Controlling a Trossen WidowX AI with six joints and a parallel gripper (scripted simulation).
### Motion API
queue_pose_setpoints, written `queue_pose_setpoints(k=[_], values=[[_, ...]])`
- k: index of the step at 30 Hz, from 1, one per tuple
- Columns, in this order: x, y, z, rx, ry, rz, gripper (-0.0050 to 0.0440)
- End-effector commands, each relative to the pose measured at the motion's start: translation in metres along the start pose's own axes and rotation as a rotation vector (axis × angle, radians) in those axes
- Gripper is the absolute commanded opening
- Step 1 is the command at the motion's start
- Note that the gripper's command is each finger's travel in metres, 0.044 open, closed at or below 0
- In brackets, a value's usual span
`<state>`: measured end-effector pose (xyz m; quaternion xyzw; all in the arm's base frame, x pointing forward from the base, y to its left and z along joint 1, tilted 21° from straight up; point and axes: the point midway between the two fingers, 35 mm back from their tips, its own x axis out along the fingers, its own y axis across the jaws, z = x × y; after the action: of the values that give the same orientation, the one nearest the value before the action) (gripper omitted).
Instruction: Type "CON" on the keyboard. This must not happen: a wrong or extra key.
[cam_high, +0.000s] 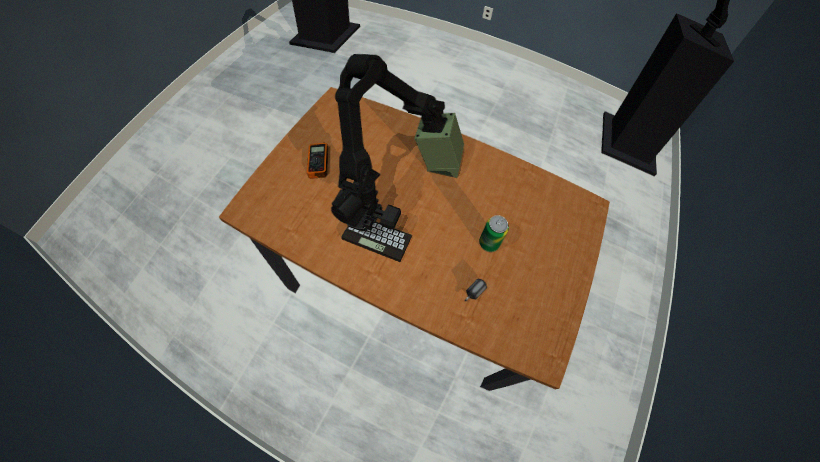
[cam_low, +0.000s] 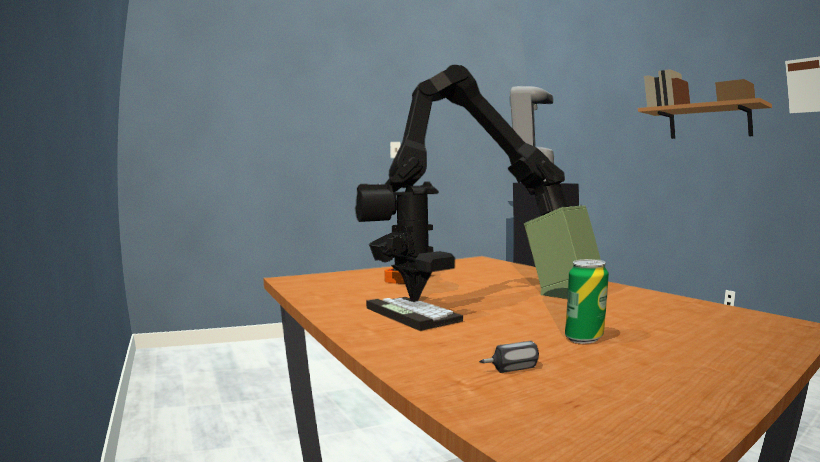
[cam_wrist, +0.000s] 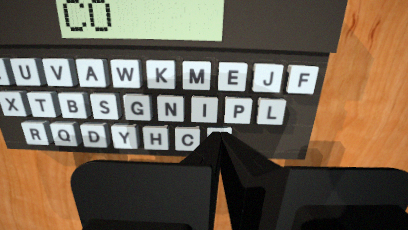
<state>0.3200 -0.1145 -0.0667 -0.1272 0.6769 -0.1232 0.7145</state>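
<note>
The small black keyboard (cam_high: 374, 240) lies near the table's front left edge; it also shows in the exterior view (cam_low: 414, 312) and fills the wrist view (cam_wrist: 165, 75). Its green display (cam_wrist: 141, 19) reads "CO". White keys sit in three rows; the N key (cam_wrist: 170, 108) is in the middle row, the C key (cam_wrist: 187, 139) in the bottom row. My gripper (cam_wrist: 219, 139) is shut, fingertips together in a point, covering the key just right of C. In the top and exterior views the gripper (cam_high: 372, 222) (cam_low: 414, 297) points straight down at the keyboard, touching or almost touching it.
An orange multimeter (cam_high: 317, 158) lies left of the arm. A green box (cam_high: 440, 144) stands at the back by the arm's base. A green soda can (cam_high: 494, 233) and a small grey screwdriver (cam_high: 475, 288) sit to the right of the keyboard.
</note>
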Motion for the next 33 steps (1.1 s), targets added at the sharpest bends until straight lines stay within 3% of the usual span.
queue_pose_setpoints(k=[1, 26, 29, 33], values=[[-0.004, -0.002, 0.005, 0.005, -0.019, -0.003, -0.005], [-0.003, -0.002, 0.005, 0.005, -0.019, -0.003, -0.005], [-0.009, -0.004, 0.006, 0.01, -0.029, -0.003, -0.005], [-0.035, -0.004, 0.01, 0.013, -0.038, -0.008, -0.005]])
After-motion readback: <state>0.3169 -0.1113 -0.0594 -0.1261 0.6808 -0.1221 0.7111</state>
